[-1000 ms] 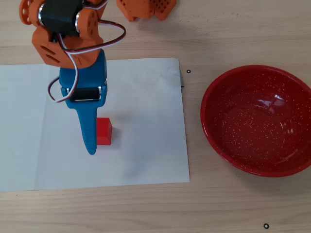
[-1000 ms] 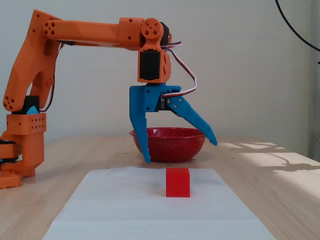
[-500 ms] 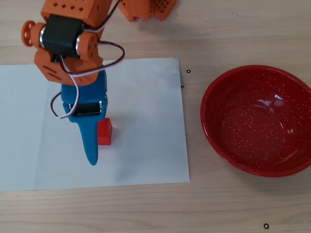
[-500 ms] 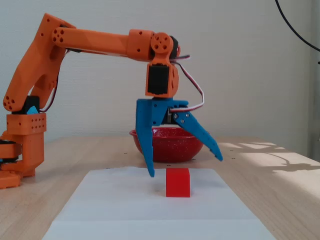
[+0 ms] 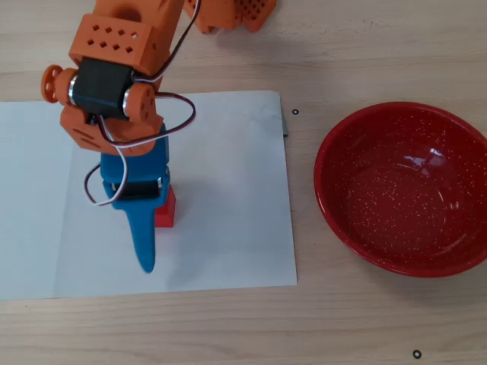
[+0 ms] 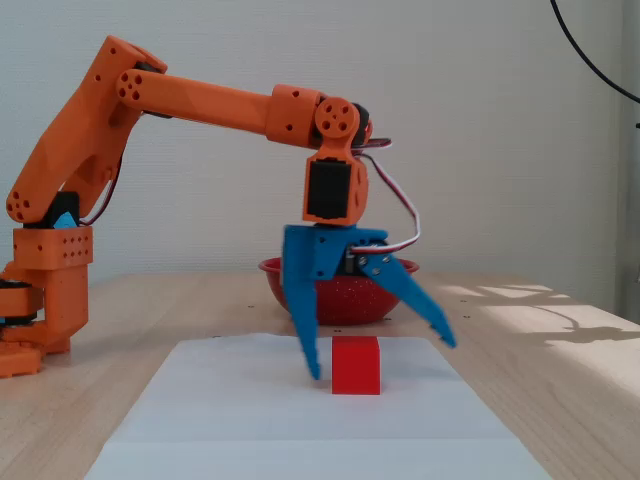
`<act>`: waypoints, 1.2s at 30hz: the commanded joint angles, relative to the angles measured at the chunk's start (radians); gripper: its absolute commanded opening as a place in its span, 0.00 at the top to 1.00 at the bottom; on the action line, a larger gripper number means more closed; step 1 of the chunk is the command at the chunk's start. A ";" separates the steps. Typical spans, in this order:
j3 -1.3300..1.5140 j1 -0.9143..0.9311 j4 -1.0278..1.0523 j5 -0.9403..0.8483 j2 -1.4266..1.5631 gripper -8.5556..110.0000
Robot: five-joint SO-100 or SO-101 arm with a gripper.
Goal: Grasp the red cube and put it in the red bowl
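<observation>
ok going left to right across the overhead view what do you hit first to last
sheet of white paper → end effector → red cube, partly under the open end effector → red bowl

Red cube [image 6: 356,365] plain bright red; red bowl [image 5: 403,188] glossy, white-speckled; claw [image 6: 380,358] blue; arm [image 6: 190,95] orange; paper [image 5: 228,198] white.

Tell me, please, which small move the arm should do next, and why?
Probably lower a little more, then close. The open hand straddles the red cube on the white paper, one finger beside it, the other raised.
</observation>
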 commanded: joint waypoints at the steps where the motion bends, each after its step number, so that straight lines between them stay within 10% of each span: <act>1: -0.103 0.032 -0.008 -0.005 0.072 0.45; 36: -0.114 0.041 -0.020 -0.009 -0.003 0.57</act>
